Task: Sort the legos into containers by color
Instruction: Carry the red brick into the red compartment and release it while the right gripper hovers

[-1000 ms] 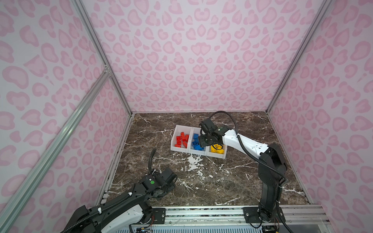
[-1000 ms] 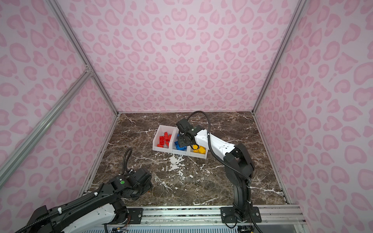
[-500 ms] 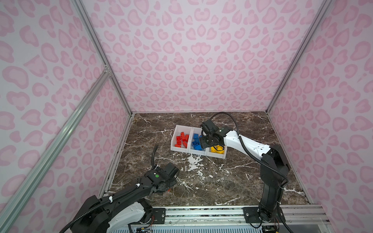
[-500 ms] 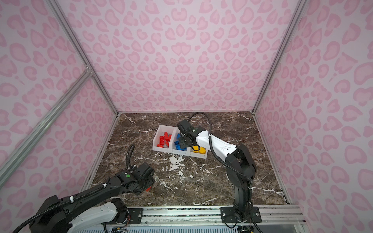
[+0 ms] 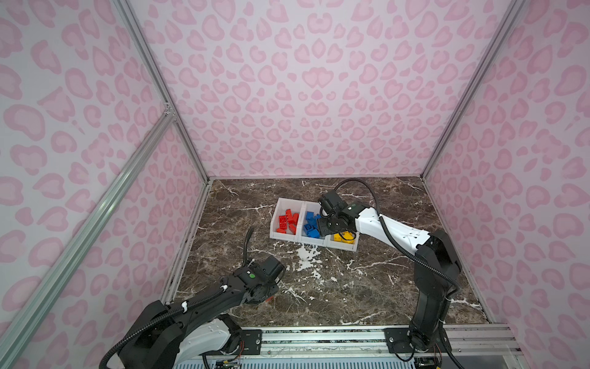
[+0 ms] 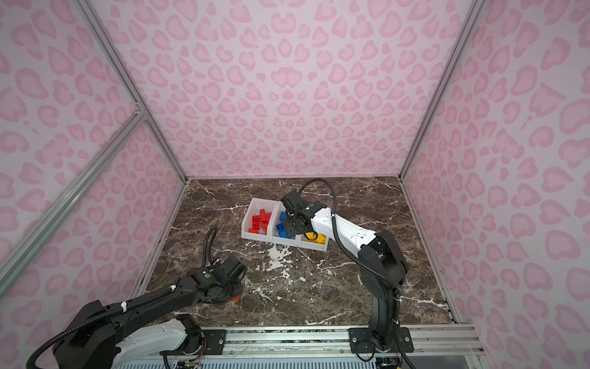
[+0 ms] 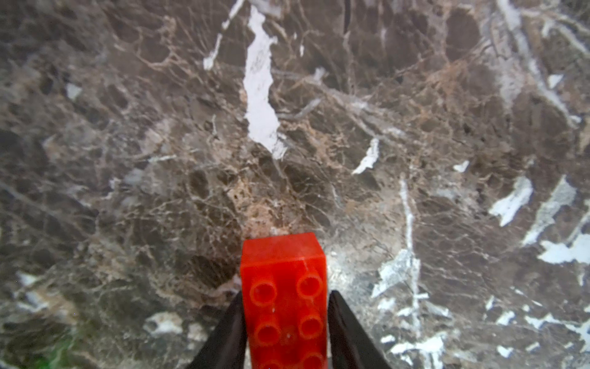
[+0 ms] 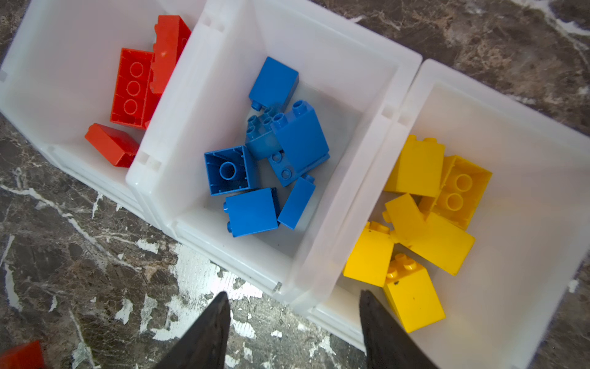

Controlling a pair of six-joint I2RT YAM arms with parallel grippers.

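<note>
Left tool (image 7: 285, 293) gripping red brick (image 7: 284, 319) down at tabletop (image 7: 159, 159), lower left in both top views. Right tool (image 8: 293, 292) open, empty, hanging over bins (image 8: 360, 166) mid-frame; I see legos (image 8: 265, 153) sorted by colour inside.

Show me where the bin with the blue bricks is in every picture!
In a top view: blue-brick bin, middle of the row.
In a top view: blue-brick bin, middle of the row too.
Left wrist view: not in it.
Right wrist view: the bin fills the centre.
Shared landmark: white marble patch before its front lip.
</note>
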